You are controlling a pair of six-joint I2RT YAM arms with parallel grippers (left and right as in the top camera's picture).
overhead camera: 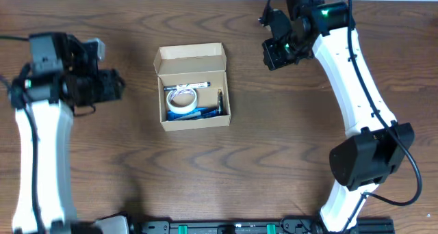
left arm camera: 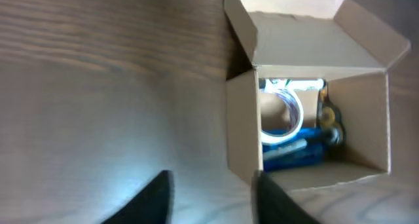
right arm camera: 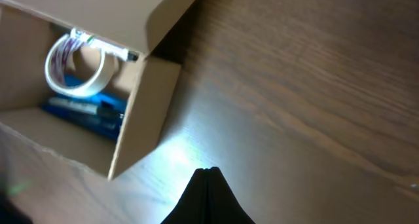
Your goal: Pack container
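The dark wood-grain bench (overhead camera: 274, 165) carried the container (overhead camera: 194, 121), a tan cardboard box left of centre. Its hinged flap lid (overhead camera: 190, 53) was folded back toward 12 o'clock, which left the mouth open. Inside lay a tape roll (overhead camera: 182, 97), a white marker (overhead camera: 186, 87) and blue pens (overhead camera: 198, 113), all below the rim, probably so the lid could close. The left arm (overhead camera: 41, 124) held its jaws apart at the box's 9 o'clock, well clear. The right arm (overhead camera: 349, 63) held its jaws together at 2 o'clock. Neither gripped anything.
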